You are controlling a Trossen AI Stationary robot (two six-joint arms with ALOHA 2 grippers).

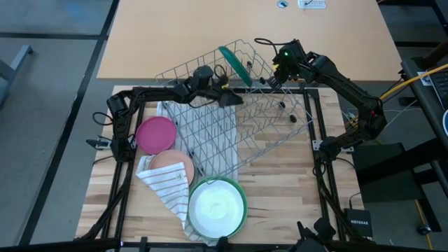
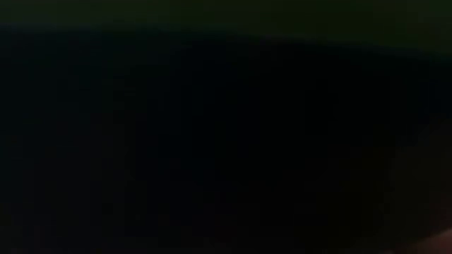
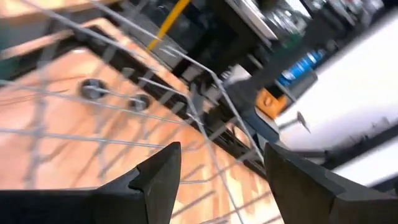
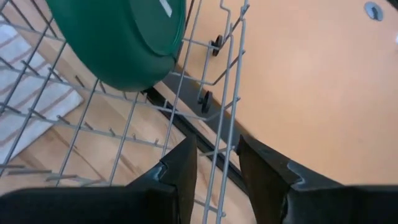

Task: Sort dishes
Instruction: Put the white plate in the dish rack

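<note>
wooden table under a tilted wire rack (image 1: pixel 231 105); my right jaws (image 4: pixel 217 163) straddle its rim wire, left jaws (image 3: pixel 221 168) apart inside; dark green plate (image 1: pixel 234 66) stands edgewise just beside right.

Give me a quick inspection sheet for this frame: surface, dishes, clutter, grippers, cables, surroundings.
Surface: wooden table, black frame around it.
Dishes: dark green plate on edge in the wire rack; magenta plate, peach-pink plate and light green bowl with white inside lie flat on the table's left half.
Clutter: white striped cloth under the rack and the dishes.
Grippers: left gripper open at the rack's wires; right gripper at the rack's far rim, one rim wire between its fingers, not clamped.
Cables: yellow cable off the table's right.
Surroundings: second tan table beyond; low view dark, nothing seen.
</note>
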